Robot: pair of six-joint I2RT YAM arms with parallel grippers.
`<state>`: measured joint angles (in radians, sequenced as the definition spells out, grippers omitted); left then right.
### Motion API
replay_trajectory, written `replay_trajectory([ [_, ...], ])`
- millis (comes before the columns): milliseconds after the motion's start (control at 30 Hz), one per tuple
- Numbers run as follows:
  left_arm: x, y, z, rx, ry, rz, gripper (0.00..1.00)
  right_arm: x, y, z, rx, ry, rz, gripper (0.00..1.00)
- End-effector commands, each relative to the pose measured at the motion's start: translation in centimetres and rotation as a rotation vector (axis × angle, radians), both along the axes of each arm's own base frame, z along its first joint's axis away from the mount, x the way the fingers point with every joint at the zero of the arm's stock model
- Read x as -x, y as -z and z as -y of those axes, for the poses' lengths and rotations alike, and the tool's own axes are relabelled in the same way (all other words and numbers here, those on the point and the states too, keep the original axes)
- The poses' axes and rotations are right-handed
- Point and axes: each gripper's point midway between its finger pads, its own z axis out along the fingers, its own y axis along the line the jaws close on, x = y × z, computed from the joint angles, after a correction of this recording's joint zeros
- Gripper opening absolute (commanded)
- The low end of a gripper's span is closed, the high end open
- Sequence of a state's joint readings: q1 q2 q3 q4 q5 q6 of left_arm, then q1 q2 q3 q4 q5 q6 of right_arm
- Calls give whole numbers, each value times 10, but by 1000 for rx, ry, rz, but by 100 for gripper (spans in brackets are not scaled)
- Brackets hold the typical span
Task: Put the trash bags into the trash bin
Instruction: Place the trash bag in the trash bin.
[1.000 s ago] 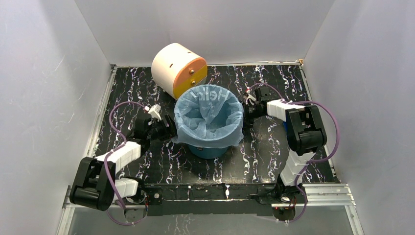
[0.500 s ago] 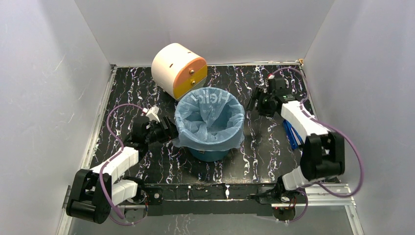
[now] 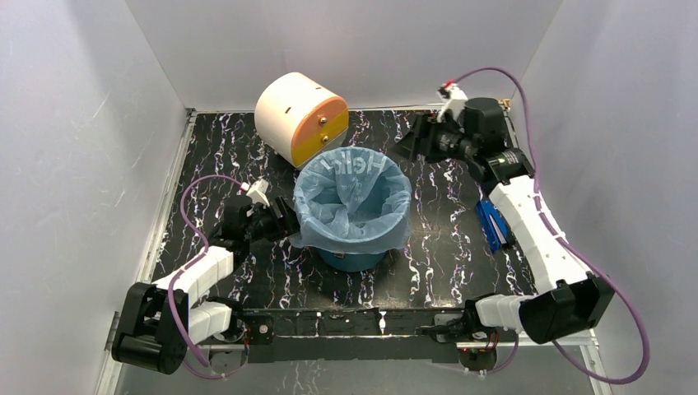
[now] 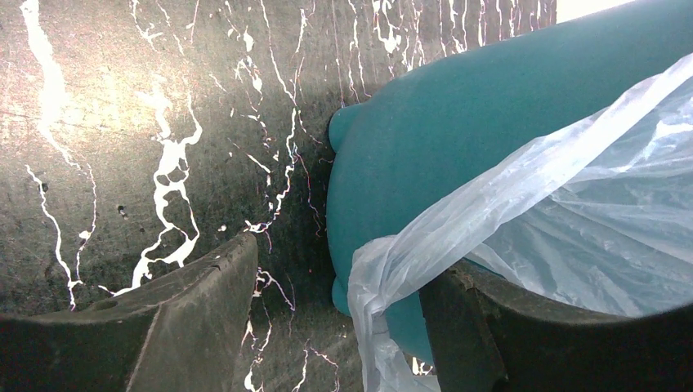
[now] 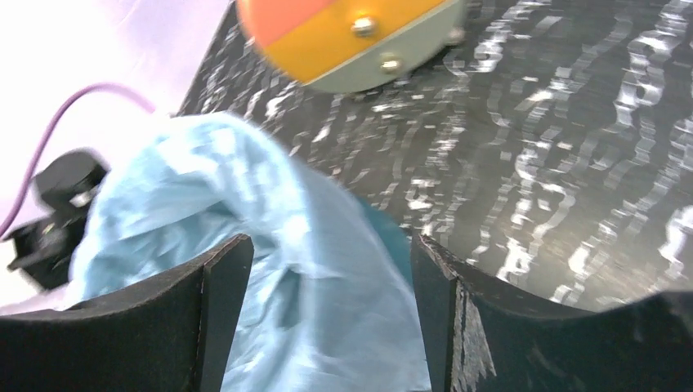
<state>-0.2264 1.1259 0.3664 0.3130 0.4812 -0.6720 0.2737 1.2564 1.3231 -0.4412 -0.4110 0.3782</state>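
Left gripper (image 3: 286,224) is at the left wall of the teal trash bin (image 3: 355,256), jaws wide, gripping nothing. The pale blue trash bag (image 3: 352,196) lines the bin, its hem folded over the rim and hanging beside one finger. Right gripper (image 3: 411,146) is raised far right, jaws apart, empty. I judge the bagging not yet done; the bag still needs fitting at the rim.

The desk (image 3: 444,263) has a black top with thin white veins, like marble, and it shines a little where the light falls on it. Plain pale walls close it in on three sides: a back wall (image 3: 370,49), a left wall (image 3: 74,164) and a right wall (image 3: 630,140). The light is soft and even, and the shadows are weak.
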Motion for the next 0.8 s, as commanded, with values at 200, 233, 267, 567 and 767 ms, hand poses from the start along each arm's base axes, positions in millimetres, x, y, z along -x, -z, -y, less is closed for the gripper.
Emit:
replay_trajectory([
  [200, -2, -3, 0, -11, 6, 20, 67, 58, -15, -100, 260, -309, 162, 73],
  [233, -2, -3, 0, -11, 6, 20, 67, 62, -9, -107, 295, -324, 153, 74],
  [267, -2, -3, 0, -12, 7, 21, 67, 64, -3, -112, 333, -334, 145, 74],
  [567, -2, -3, 0, -14, 6, 24, 68, 92, 38, -142, 576, -433, 129, 78],
  [767, -2, -3, 0, -18, 7, 23, 68, 95, 83, -144, 679, -469, 63, 80],
])
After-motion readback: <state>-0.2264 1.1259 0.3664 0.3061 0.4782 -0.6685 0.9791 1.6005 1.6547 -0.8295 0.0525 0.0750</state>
